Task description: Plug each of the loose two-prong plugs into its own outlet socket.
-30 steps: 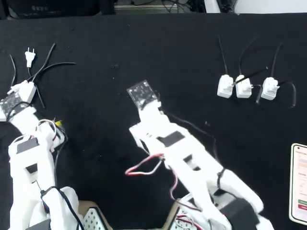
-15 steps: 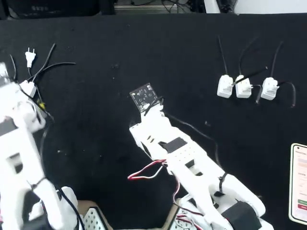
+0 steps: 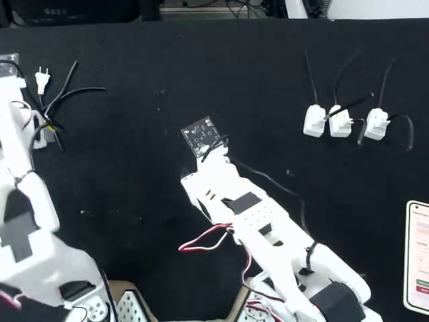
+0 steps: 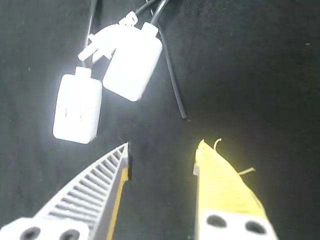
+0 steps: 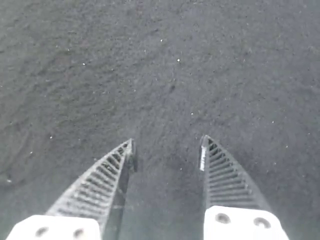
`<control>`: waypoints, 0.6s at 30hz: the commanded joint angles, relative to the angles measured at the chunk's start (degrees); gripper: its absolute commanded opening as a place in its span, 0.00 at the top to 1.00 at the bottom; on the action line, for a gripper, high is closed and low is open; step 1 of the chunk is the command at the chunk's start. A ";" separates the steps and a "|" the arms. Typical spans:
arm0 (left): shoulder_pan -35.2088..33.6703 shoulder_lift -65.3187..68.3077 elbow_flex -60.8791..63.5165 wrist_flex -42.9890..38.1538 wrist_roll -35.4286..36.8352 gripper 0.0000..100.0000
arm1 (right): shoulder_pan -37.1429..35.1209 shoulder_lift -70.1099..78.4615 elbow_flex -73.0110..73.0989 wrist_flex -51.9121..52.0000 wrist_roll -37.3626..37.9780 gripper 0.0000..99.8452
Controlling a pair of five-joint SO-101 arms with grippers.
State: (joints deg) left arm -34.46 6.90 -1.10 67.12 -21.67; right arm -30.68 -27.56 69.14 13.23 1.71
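A loose white two-prong plug (image 3: 41,78) lies at the far left on the black table (image 3: 147,67), its black cables (image 3: 67,94) fanning out beside it. In the left wrist view two white socket blocks (image 4: 77,107) (image 4: 132,67) lie side by side, with a small white plug (image 4: 107,40) against them. My left gripper (image 4: 162,150) hangs open just short of these blocks, holding nothing. My left arm (image 3: 17,154) stands tall at the left edge and hides most of them from above. My right gripper (image 5: 167,145) is open over bare table at the centre.
Three white sockets (image 3: 315,121) (image 3: 340,122) (image 3: 377,123) with black cords sit in a row at the far right. A phone (image 3: 419,255) lies at the right edge. My right arm (image 3: 241,208) stretches across the near centre, with a loose red wire (image 3: 201,238) beside it.
My left arm has risen and swung toward the far left corner, now standing over the socket blocks. The right arm shifted slightly a second ago, then held still.
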 commanded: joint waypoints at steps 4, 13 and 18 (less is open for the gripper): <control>-2.07 9.23 -14.46 0.26 -0.97 0.78 | -0.53 -2.33 -0.13 -1.49 0.53 0.81; -2.07 21.63 -25.45 0.26 -8.18 0.78 | -0.53 -2.33 -0.13 -1.49 0.53 0.81; -2.59 28.48 -34.15 0.62 -8.26 0.70 | -0.62 -2.24 -0.13 -1.49 0.53 0.81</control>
State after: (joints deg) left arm -36.13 34.33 -27.74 67.03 -29.14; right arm -30.68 -27.56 69.14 13.23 1.71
